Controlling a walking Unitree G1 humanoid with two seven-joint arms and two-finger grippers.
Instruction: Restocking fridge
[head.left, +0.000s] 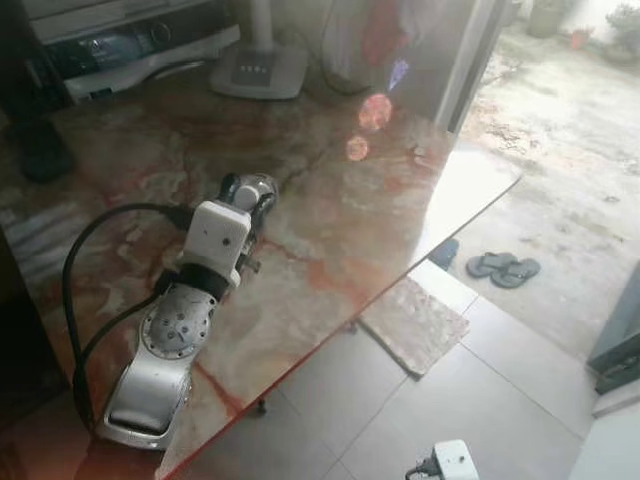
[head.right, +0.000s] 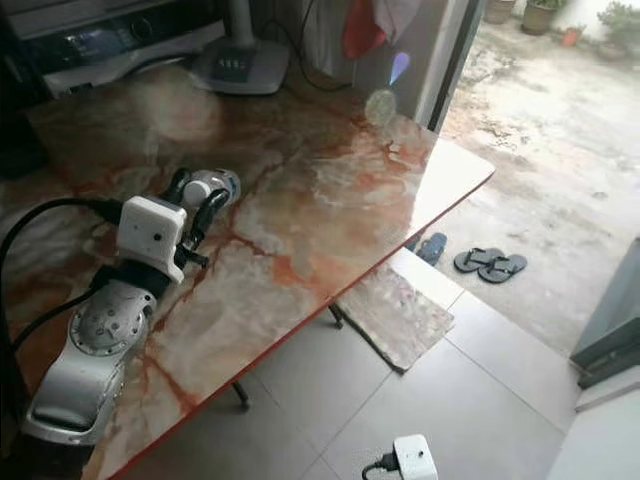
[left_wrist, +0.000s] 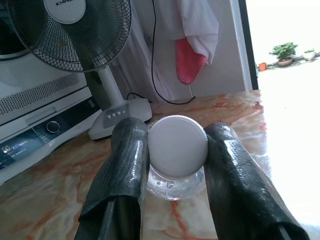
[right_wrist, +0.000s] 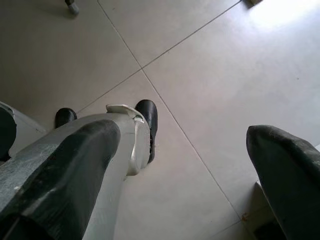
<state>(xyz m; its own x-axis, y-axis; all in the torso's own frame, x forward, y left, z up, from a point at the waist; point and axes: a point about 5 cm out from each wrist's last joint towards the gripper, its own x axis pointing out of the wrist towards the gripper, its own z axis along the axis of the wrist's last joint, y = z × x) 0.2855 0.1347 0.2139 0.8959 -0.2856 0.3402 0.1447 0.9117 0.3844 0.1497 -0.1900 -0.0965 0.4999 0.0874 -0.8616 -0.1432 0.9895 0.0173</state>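
While the left arm is stretched over the tabletop: its left gripper (left_wrist: 175, 165) sits around a clear bottle (left_wrist: 176, 176) held on its side.

Left gripper: the two black fingers (left_wrist: 120, 175) flank the bottle's white cap (left_wrist: 177, 146), one on each side, holding the bottle.

Bottle: a clear plastic one with a white screw cap facing the wrist camera, held above the marble-patterned table (head.left: 330, 200), roughly mid-table and set back from the front edge. In the head views it shows as a pale rounded shape (head.left: 252, 190) just beyond the white wrist housing.

Table: glossy, cream and rust-veined, with a red edge; its near corner juts out over the tiled floor (head.left: 400, 420).

Back of table: the base of a standing fan (head.left: 258, 70) rests on the far edge, and its cage and pole appear in the left wrist view beside a white appliance (left_wrist: 35, 105).

Right gripper: hanging low beside the robot, its fingers (right_wrist: 60, 165) spread wide apart with grey floor tiles between them; the robot's silver leg and black foot (right_wrist: 147, 120) lie below.

Floor: a loose marble slab (head.left: 415, 322) lies under the table corner.

Doorway: a pair of dark sandals (head.left: 503, 268) sits on the concrete outside.

Wall: a red-and-white cloth (left_wrist: 192, 45) hangs behind the table.
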